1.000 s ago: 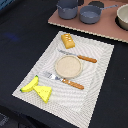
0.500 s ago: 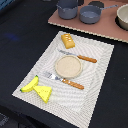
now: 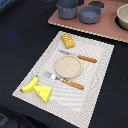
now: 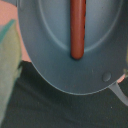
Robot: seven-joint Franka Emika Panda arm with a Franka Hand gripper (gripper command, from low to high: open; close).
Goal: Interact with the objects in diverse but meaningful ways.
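No readable text or labels anywhere.

One banana (image 3: 30, 84), one cheese wedge (image 3: 43, 92), one bread loaf (image 3: 68, 40), one sausage (image 4: 77, 28), two grey pots (image 3: 67, 9).

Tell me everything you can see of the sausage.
The brown sausage shows only in the wrist view. It is a smooth, reddish-brown rod with a rounded end, glossy like plastic. It lies flat and straight inside a grey pan, resting on the pan's floor near its middle. Its other end runs out of the picture. Nothing else touches it, and part of the claw is in view at the left edge.
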